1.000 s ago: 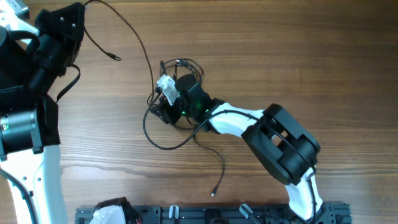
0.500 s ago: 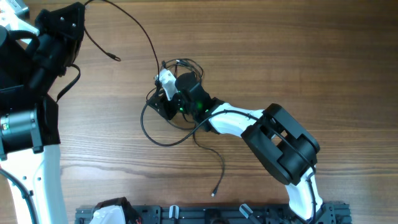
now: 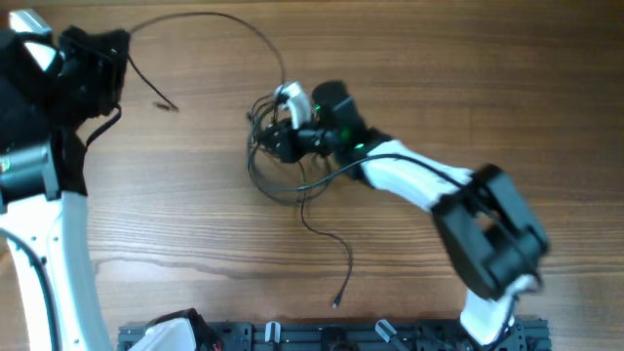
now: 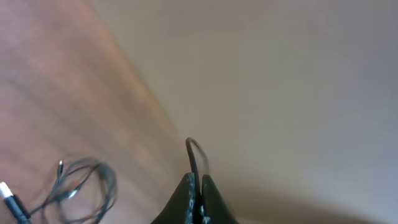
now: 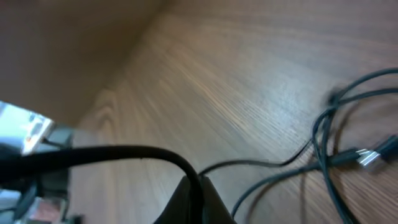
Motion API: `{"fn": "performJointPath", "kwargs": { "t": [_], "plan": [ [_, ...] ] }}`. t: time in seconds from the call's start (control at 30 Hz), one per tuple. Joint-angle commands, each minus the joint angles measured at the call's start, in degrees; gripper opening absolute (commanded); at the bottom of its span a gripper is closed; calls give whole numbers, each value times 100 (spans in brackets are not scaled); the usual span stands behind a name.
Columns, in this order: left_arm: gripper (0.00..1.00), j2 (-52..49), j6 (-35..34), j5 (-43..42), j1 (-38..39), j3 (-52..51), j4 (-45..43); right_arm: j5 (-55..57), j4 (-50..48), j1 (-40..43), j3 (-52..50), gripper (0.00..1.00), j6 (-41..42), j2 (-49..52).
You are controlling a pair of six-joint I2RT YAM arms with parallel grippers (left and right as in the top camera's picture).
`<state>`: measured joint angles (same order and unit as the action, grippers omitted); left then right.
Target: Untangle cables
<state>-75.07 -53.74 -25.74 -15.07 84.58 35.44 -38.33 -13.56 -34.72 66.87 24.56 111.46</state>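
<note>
Table: a brown wooden table [image 3: 468, 78] carries everything; clock directions below are read on the overhead view.
Task thing: the thin black flexible cables [image 3: 278, 166] lie mostly as one small knot of loops just above the table's centre, toward 12 o'clock.
Long strand: one long strand [image 3: 214, 16] leaves the knot and arcs up and across to 10 o'clock, ending at the left hand.
Short free end: a short free end [image 3: 166, 103] with a tiny plug lies near the left hand, apart from the knot.
Tail: another tail [image 3: 336, 300] runs out of the knot toward 6 o'clock and ends in a plug near the table's front edge.
Left hand: the left hand [image 4: 195, 190] is closed at 10 o'clock, pinching a thin loop of the strand between its tips.
Right hand: the right hand [image 5: 193, 191] is closed on a black cable at the 3 o'clock side of the knot, with the loops just beside it.
Done, as it looks: one strand is drawn well out of the bundle, and two ends lie free.
Left to do: the centre loops cross each other closely, so I judge the task to be about midway; the knot itself has yet to be opened and the cables laid apart.
Unclear: how many cables sit in the knot cannot be told.
</note>
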Motion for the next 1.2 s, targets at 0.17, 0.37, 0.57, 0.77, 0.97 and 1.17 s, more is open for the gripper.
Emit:
{"fn": "performJointPath", "kwargs": {
  "t": [0.17, 0.37, 0.57, 0.77, 0.97, 1.17],
  "plan": [
    [4, -892, 772, -44, 295, 17, 892, 179, 1567, 286, 37, 4, -317, -2044],
    [36, -1384, 1770, -52, 968, 17, 1062, 660, 2103, 286, 507, 4, -385, -2553],
    [97, -1797, 2524, 11, 1416, 17, 1513, 1156, 3150, 286, 1705, 4, -844, -2555],
    [90, -2179, 2981, -37, 1801, -4, 1781, 1875, 4448, 286, 3169, 4, -1320, -2553],
    [86, -2247, 3401, -33, 2225, -125, 1849, 2481, 3338, 286, 3438, 4, -2155, -2533],
    [90, -2251, 3379, 380, 2446, -553, 1755, 3357, 2704, 289, 3436, 4, -3084, -2400]
  ]
}}
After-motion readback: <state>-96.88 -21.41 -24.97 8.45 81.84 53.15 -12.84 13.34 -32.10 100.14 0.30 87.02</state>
